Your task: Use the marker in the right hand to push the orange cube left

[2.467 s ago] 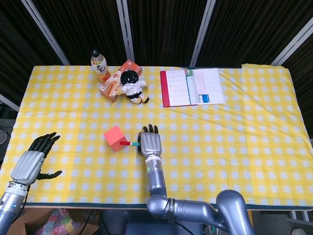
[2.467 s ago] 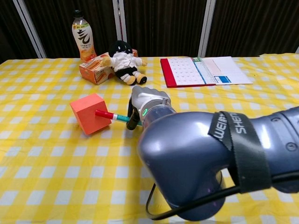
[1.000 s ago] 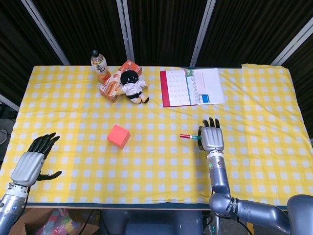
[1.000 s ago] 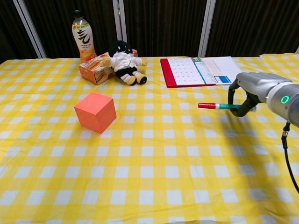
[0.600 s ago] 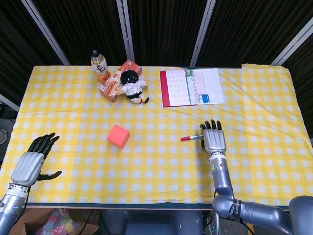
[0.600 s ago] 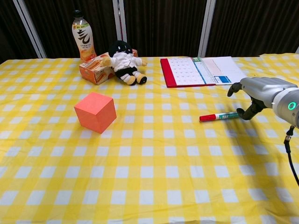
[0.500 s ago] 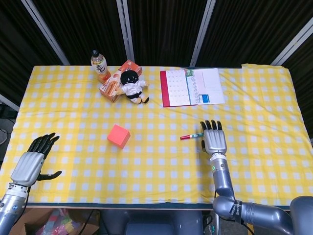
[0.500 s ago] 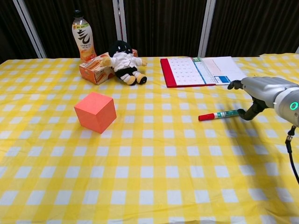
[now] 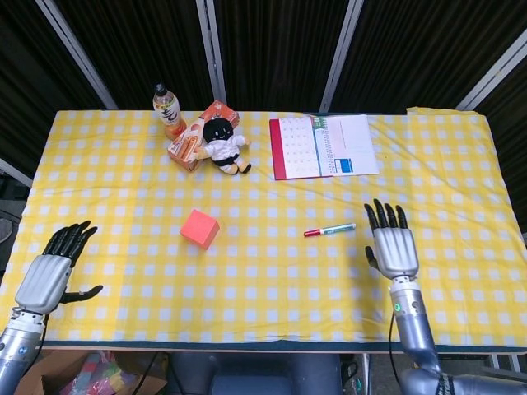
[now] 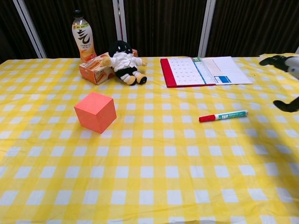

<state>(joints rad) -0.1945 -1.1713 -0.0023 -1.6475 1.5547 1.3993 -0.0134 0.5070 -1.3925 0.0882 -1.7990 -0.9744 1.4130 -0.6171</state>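
The orange cube (image 9: 200, 228) (image 10: 95, 112) sits on the yellow checked tablecloth, left of centre. A marker (image 9: 329, 230) (image 10: 223, 115) with a red cap and white-green body lies flat on the cloth, to the right of centre, held by nothing. My right hand (image 9: 392, 243) hovers right of the marker with its fingers spread and empty; only its fingertips (image 10: 286, 59) show at the chest view's right edge. My left hand (image 9: 52, 271) is open at the table's near left corner, far from the cube.
At the back stand a drink bottle (image 9: 167, 107), an orange box (image 9: 196, 136) and a plush doll (image 9: 221, 145). An open calendar notebook (image 9: 323, 146) lies at the back centre-right. The table's front edge (image 9: 247, 339) runs just below the hands.
The right hand pulled the marker away from the cube to the right, laid it on the cloth, let go, and has drawn back further right. The cube has turned and shifted slightly right; the left hand stays put.
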